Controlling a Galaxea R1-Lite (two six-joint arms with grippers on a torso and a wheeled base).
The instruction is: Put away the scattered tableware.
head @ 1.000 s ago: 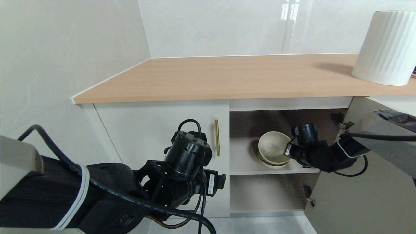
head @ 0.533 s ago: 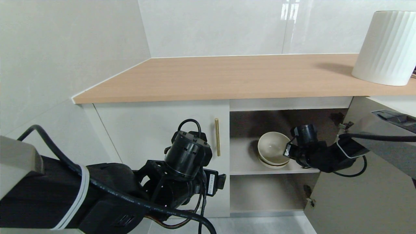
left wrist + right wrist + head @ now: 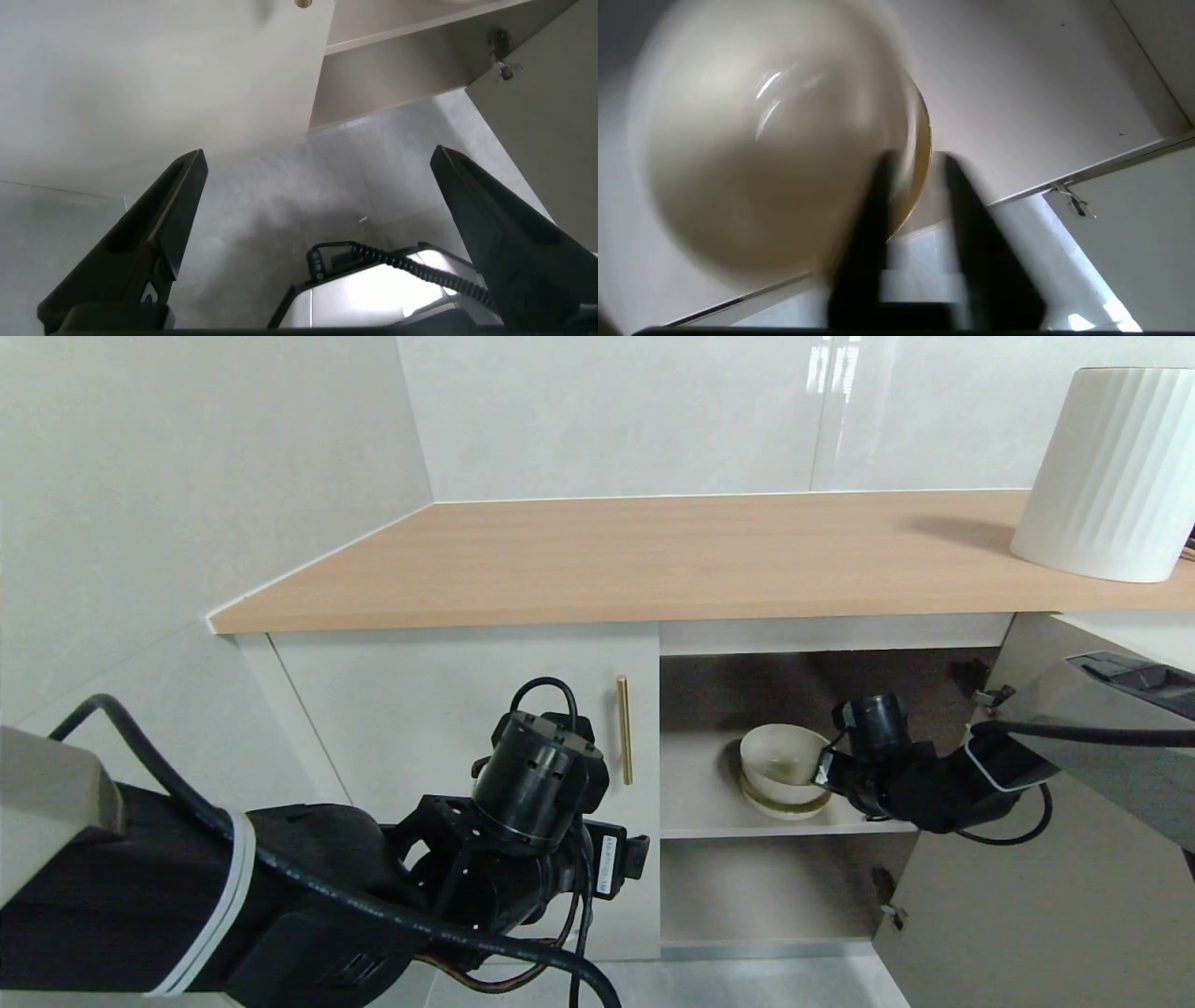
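Two bowls sat on the cabinet shelf (image 3: 695, 803); upper bowl (image 3: 780, 762), seemingly nested in lower bowl (image 3: 784, 805), was being let go at its rim by the right hand (image 3: 822, 771). Release was already under way. Meanwhile the left hand (image 3: 313, 159) hung apart, empty.

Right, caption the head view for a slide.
Right gripper releases cream bowl onto second bowl on cabinet shelf.

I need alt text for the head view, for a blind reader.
The right gripper is letting go of a cream bowl at its rim, over a second bowl on the upper shelf of an open cabinet. Above is a wooden counter with a white ribbed container.
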